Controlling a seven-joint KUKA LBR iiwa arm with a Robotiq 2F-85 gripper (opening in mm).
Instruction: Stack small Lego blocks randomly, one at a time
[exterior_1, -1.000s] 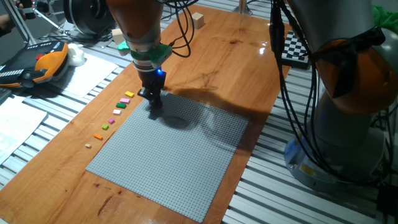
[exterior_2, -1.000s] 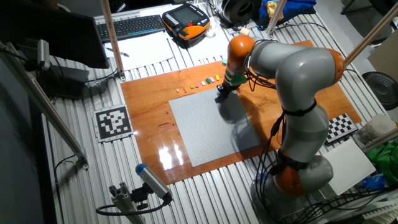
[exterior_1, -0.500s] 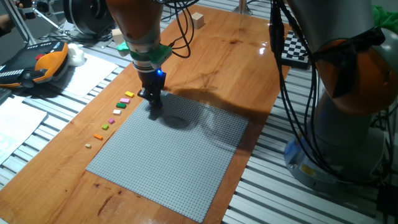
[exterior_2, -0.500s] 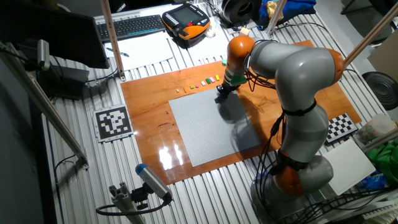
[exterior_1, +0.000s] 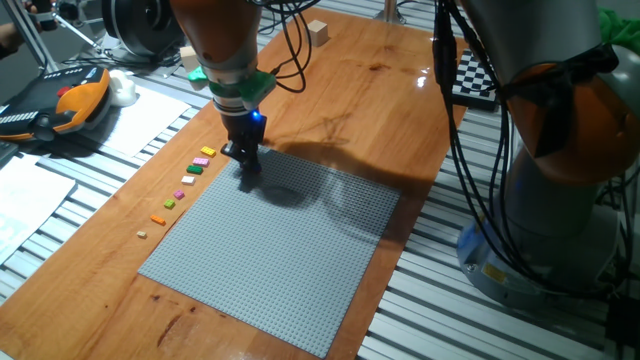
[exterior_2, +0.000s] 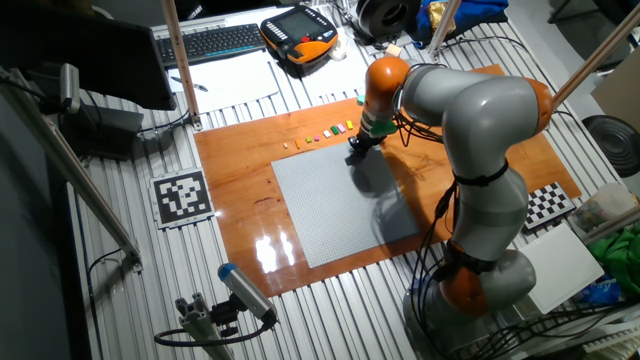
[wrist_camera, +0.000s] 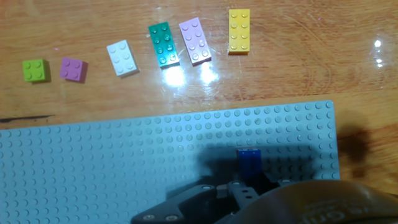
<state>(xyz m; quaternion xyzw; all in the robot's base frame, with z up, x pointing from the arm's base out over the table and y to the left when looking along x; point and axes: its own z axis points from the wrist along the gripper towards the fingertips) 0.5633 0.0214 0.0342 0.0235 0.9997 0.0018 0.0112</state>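
On the grey baseplate, near its corner, the gripper stands over a blue brick; jaw state cannot be determined. Beside the plate lie yellow, pink, green and white bricks.

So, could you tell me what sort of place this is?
Probably a robotics lab: a slatted metal bench, a printed marker tag, a checkerboard calibration card and a robot control pendant.

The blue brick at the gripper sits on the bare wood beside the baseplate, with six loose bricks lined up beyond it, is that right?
Not quite: the hand view shows the blue brick on the grey baseplate, near its corner, not on the wood. The six loose bricks do lie on the wood beyond it.
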